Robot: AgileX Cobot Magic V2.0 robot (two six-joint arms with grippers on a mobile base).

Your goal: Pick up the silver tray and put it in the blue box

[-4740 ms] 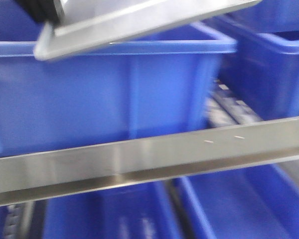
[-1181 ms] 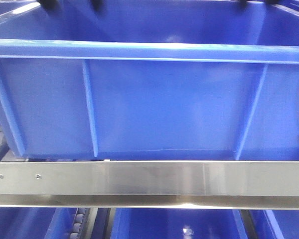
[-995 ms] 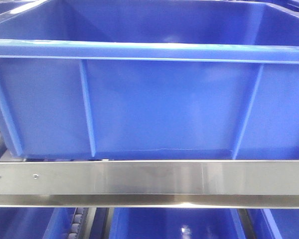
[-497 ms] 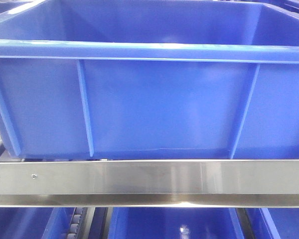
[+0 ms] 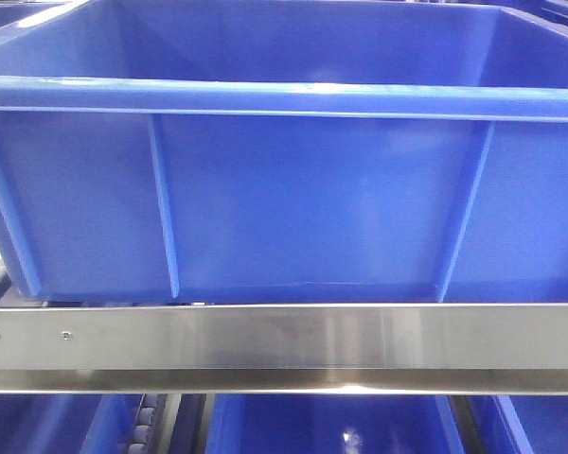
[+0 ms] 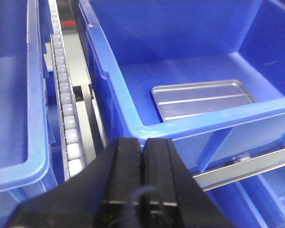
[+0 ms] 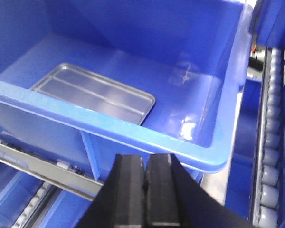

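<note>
Gone from the front view is the airborne silver tray [image 6: 203,100] — it now lies flat on the blue box [image 6: 190,126] floor, ahead of both claws. Left gripper [image 6: 143,156] and right gripper [image 7: 146,173] sit closed, empty, outside the near rim. Placement looks done — only retreat remains.

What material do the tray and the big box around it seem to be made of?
The silver tray looks like thin shiny metal: it shows bright reflections and pressed ridges. The blue box looks like moulded plastic: uniform glossy colour, thick rolled rim, ribs on its side.
</note>
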